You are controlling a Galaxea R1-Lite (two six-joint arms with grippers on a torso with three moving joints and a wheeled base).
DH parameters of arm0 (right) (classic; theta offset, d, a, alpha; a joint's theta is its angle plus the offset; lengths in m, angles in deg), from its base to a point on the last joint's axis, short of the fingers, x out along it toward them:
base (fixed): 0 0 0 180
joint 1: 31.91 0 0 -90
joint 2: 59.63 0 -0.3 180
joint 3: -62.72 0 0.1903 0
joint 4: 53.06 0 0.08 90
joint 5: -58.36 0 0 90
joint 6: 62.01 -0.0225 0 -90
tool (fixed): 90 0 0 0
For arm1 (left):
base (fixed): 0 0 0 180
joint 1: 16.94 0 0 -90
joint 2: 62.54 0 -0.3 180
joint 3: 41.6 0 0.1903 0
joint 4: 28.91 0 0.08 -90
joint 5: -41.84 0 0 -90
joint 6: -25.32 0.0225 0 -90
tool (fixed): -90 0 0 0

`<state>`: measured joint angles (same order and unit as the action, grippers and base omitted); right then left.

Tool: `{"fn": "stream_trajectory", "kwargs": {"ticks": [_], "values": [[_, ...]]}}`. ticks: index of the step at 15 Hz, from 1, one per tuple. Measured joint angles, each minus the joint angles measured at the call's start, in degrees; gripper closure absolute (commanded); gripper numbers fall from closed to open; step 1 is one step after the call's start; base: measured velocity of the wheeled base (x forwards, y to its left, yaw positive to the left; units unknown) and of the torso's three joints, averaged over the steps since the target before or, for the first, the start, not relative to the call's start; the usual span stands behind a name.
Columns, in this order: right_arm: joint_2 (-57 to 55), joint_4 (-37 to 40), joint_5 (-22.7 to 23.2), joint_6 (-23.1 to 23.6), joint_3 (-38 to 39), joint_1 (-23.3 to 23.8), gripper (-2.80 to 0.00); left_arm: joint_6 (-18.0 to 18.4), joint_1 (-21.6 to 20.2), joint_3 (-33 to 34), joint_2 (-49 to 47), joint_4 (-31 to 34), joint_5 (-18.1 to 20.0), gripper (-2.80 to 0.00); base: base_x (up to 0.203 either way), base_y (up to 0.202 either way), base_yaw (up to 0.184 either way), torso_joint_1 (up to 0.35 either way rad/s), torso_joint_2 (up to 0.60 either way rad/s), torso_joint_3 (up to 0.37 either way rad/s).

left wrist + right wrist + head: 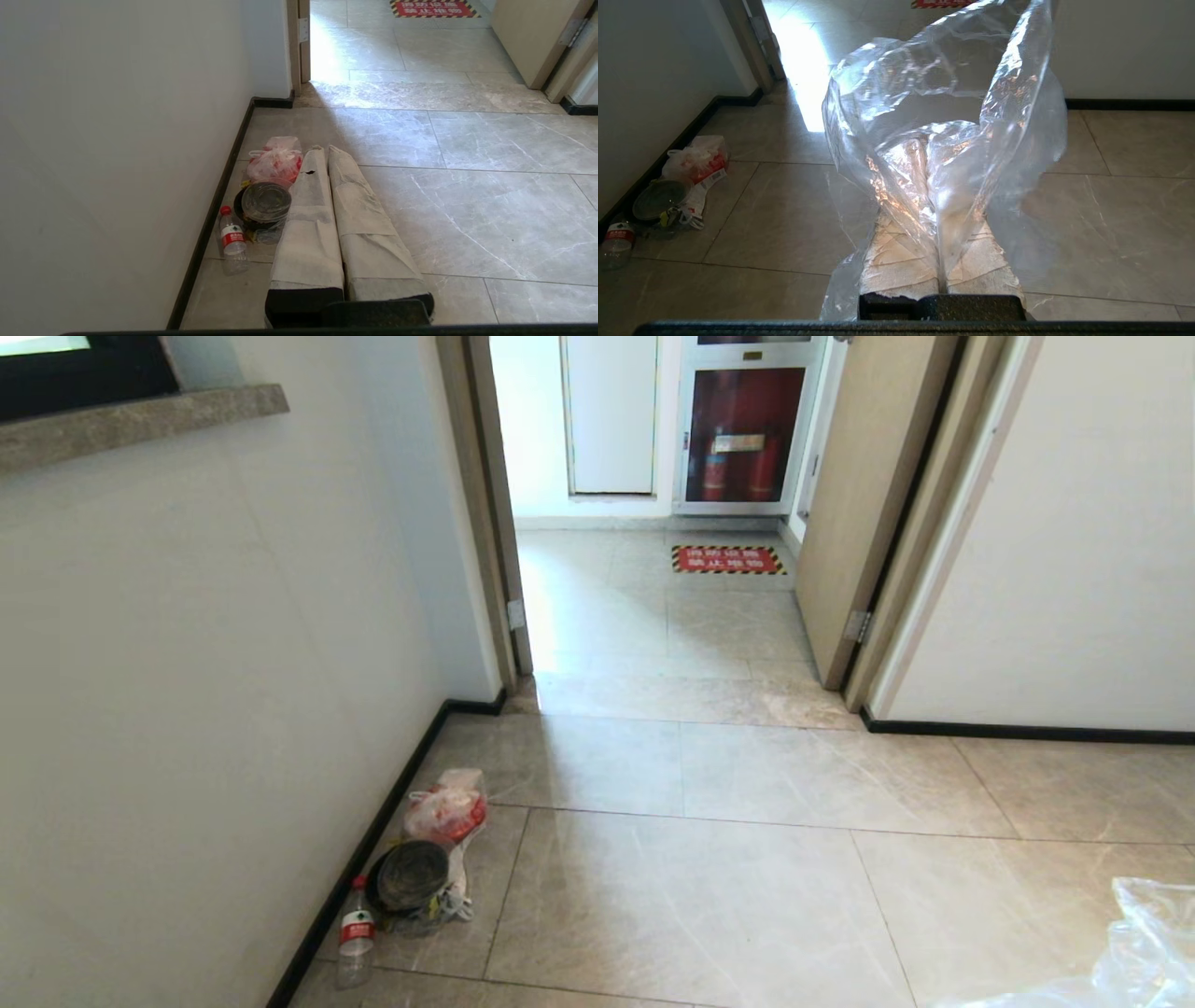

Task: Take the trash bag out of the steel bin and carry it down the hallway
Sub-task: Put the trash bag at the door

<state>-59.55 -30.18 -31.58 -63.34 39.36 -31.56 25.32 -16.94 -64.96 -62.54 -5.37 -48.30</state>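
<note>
The trash bag point(952, 93), clear and crinkly, billows up in front of my right gripper point(928, 142), whose taped fingers are shut on its gathered plastic. In the head view a corner of the trash bag point(1144, 943) shows at the lower right, above the hallway tiles point(709, 859). My left gripper point(325, 150) is shut with nothing in it and points along the floor beside the left wall. The steel bin is out of view.
Litter lies against the left wall's black baseboard: a knotted bag with red print point(446, 812), a round lidded container point(411, 875) and a water bottle point(355, 933). Ahead, a doorway with an open door point(868, 504) leads to a red striped mat point(728, 560). A grey stone ledge point(140, 420) juts out at the upper left.
</note>
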Motion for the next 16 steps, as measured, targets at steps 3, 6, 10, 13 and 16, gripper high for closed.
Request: {"fn": "stream_trajectory", "kwargs": {"ticks": [3, 6, 10, 13, 16], "values": [[0.0, -0.04, 0.04, 0.37, 0.0, 0.02, 0.0, 0.0, 0.01, 0.0, 0.0, -0.04, -0.02, 0.0, 0.0, 0.0, 0.0, 0.0, 0.0, 0.0], [0.0, -0.09, 0.02, 0.21, 0.0, 0.06, 0.0, 0.0, 0.0, 0.0, 0.0, -0.05, -0.02, 0.0, 0.001, -0.006, 0.155, -0.002, 0.0, 0.0], [0.0, -0.13, 0.04, 0.21, 0.0, 0.08, 0.0, -0.01, 0.04, 0.0, 0.0, 0.04, -0.02, 0.0, -0.002, -0.011, 0.168, 0.002, 0.0, 0.0], [0.0, -0.1, 0.02, 0.19, 0.0, 0.0, 0.0, 0.0, 0.0, 0.0, 0.0, 0.03, -0.02, 0.0, 0.0, -0.007, 0.175, 0.003, 0.0, 0.001], [0.0, -0.08, 0.02, 0.27, 0.0, 0.02, 0.0, 0.0, 0.0, 0.0, 0.0, -0.05, 0.02, 0.0, 0.0, -0.009, 0.173, 0.002, 0.0, 0.001]]}}
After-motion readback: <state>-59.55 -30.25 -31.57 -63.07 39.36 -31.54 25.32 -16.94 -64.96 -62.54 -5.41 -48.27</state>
